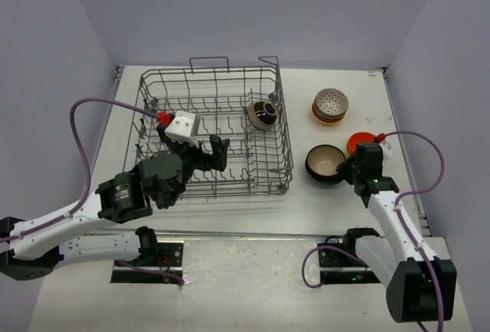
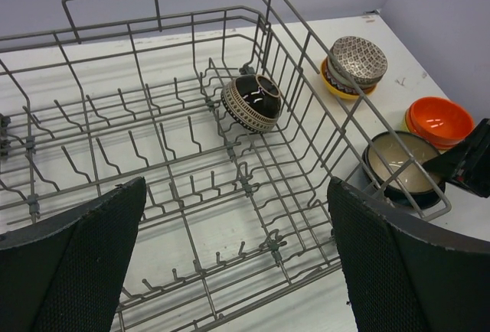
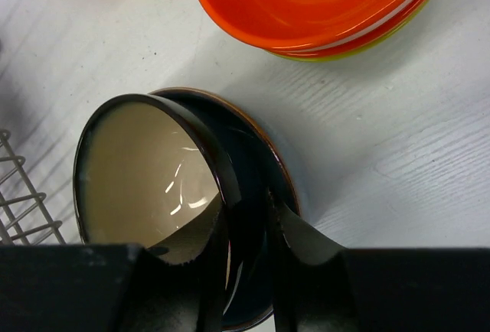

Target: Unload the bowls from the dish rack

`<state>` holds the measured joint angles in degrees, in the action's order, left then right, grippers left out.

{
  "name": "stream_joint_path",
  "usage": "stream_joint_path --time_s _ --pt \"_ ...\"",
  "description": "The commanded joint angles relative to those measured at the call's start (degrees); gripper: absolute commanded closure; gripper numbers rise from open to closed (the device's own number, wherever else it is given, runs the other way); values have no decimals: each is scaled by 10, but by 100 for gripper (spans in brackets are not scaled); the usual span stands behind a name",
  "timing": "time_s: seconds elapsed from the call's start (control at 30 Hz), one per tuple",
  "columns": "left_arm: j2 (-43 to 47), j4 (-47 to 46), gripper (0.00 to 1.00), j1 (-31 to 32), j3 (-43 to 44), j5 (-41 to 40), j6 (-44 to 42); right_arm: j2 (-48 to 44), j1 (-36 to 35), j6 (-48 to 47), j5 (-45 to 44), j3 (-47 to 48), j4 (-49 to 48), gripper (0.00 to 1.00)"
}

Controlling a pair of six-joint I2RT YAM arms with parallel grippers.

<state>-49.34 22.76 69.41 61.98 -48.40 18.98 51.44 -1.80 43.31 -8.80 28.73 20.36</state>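
The table (image 1: 360, 87) is the reference. Its top is white, with a faint wood-grain texture visible in the right wrist view. Three plain pale lavender-grey walls enclose it: the back wall (image 1: 253, 11) along the far edge, the left wall (image 1: 46, 56) and the right wall (image 1: 448, 56) along the sides. A metal rail (image 1: 253, 234) runs across the table's near edge. Beyond the rail, nearer the camera, lies a white panel (image 1: 245, 286). Lighting is even and diffuse; shadows on the table are soft.
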Motion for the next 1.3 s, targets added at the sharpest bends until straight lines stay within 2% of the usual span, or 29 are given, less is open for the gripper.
stream_joint_path --time_s 0.0,0.13,0.2,0.27,0.37,0.4,0.53,0.6,0.8,0.97,1.07,1.13,1.27 --pt "-3 -17 0 -1 -5 -16 9 -4 3 23 17 6 -72 76" --pt "-14 -18 0 -1 -4 -9 5 -13 3 24 26 -1 -77 74" --pt "-18 -18 0 -1 0 -7 4 -20 2 23 26 0 -69 70" --pt "-20 -17 0 -1 0 -7 4 -39 2 21 19 5 -52 59" --pt "-21 -24 0 -1 -3 -10 4 -68 2 16 13 13 -31 53" --pt "-23 -26 0 -1 -5 -12 4 -74 2 13 8 15 -28 47" --pt "-48 -44 0 -14 -10 -13 9 -88 3 5 -4 19 -13 45" --pt "-77 -35 0 -46 -2 1 33 -93 3 2 -12 22 -8 45" --pt "-152 -53 0 -180 30 126 107 -129 3 -9 15 56 19 44" --pt "-218 -113 0 -303 71 300 162 -174 2 -31 77 119 42 42" --pt "-300 -148 0 -365 96 395 227 -187 2 -45 109 145 51 39" --pt "-346 -155 0 -399 126 461 235 -191 2 -50 128 156 59 39" --pt "-485 -122 0 -429 220 511 231 -196 2 -68 164 163 60 38"
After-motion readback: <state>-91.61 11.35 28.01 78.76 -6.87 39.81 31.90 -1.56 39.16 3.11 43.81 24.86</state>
